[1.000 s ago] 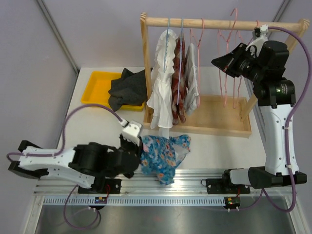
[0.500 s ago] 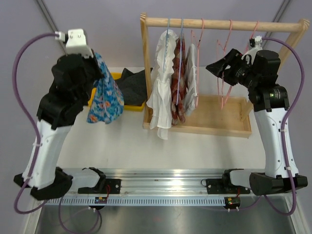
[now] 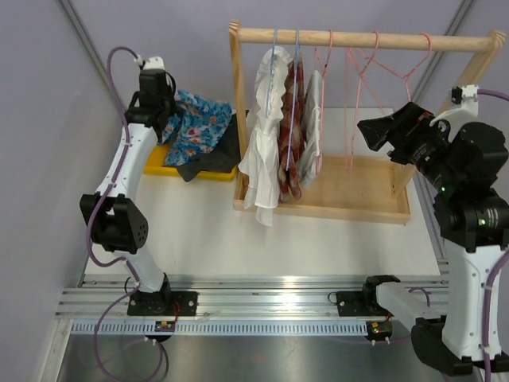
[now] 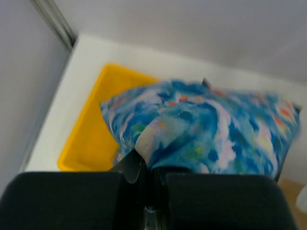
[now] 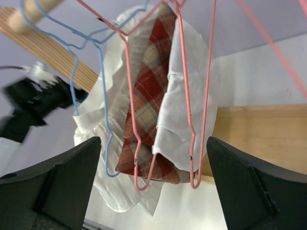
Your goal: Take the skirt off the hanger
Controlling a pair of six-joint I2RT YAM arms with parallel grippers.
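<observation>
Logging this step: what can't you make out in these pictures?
Left wrist view: the skirt hides most of the tray; picture blurred.
Top view: skirt and dark cloth cover most of the tray.
Right wrist view: pink hangers' hooks cut off by the top edge.

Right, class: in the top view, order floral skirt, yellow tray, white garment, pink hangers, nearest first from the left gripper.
1. Floral skirt, in the left gripper.
2. Yellow tray, under it.
3. White garment, hanging centre.
4. Pink hangers, far right.

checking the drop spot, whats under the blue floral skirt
Under the blue floral skirt, pinched in the left gripper, show a dark garment and the left part of the yellow tray. The rest of the tray is covered by cloth.
</observation>
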